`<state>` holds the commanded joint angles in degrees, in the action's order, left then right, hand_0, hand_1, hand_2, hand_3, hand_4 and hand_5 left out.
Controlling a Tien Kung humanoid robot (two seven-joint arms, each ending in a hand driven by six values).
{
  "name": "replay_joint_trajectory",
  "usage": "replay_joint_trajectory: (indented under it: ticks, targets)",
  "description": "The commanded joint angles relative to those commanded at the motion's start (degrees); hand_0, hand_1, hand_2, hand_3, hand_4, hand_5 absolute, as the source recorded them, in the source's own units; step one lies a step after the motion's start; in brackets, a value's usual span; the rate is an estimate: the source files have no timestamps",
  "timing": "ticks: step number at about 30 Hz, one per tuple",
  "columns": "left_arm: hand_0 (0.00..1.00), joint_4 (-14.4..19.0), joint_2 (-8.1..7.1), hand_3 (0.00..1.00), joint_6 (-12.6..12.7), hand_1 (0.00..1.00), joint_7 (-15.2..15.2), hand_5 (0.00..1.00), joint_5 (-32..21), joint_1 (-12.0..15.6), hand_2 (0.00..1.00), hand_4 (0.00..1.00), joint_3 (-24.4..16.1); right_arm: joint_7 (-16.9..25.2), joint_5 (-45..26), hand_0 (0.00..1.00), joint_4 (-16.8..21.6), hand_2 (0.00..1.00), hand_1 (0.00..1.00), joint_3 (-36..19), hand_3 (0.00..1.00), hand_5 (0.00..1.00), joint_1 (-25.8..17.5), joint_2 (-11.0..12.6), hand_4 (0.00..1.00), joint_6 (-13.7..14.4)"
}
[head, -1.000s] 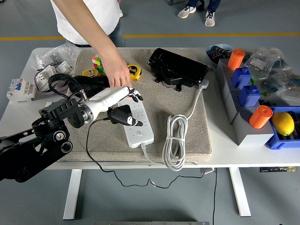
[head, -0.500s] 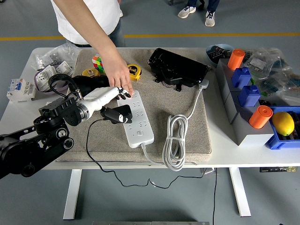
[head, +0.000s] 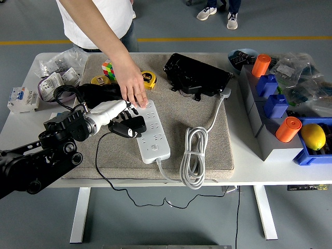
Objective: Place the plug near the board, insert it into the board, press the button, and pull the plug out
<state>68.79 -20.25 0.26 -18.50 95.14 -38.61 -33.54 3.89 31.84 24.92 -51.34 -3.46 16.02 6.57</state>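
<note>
The left hand [head: 123, 120] pinches the black plug [head: 129, 126] beside the board [head: 154, 136] — insertion pending; next, align prongs with a socket.

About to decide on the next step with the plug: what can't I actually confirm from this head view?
- Whether the black plug has left the power strip: the left hand covers it.
- The strip's far end: the person's hand rests on it.
- The button's state: too small.
- The right arm: outside the frame.
</note>
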Motion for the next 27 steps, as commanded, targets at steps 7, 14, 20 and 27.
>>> replay_joint_trajectory:
  ticks: [7, 14, 20, 27]
  targets:
    - [0.466, -1.5, 0.61, 0.605, 0.9, 0.561, 0.4, 0.342, 0.3, -0.7, 0.57, 0.902, 1.4, 0.0, 0.1, 0.62, 0.0, 0.68, 0.665, -0.4, 0.585, 0.513, 0.0, -0.1, 0.998, 0.0]
    - [0.422, -2.7, 1.15, 0.577, 3.0, 0.536, 1.8, 0.316, 0.0, -1.0, 0.554, 0.834, 2.2, 0.0, 0.2, 0.62, 0.0, 0.68, 0.665, -0.4, 0.584, 0.513, 0.0, -0.1, 0.998, 0.0]
    - [0.357, -3.6, 1.48, 0.555, 3.7, 0.5, 2.3, 0.238, 0.3, -1.2, 0.528, 0.79, 2.9, 0.0, 0.2, 0.62, -0.1, 0.681, 0.665, -0.3, 0.582, 0.512, 0.0, -0.1, 0.998, 0.0]
    - [0.343, -3.9, 1.76, 0.544, 5.3, 0.461, 4.0, 0.106, 1.7, -1.5, 0.505, 0.752, 3.6, 0.0, 0.3, 0.62, -0.1, 0.681, 0.665, -0.6, 0.582, 0.509, 0.1, -0.2, 0.998, 0.0]
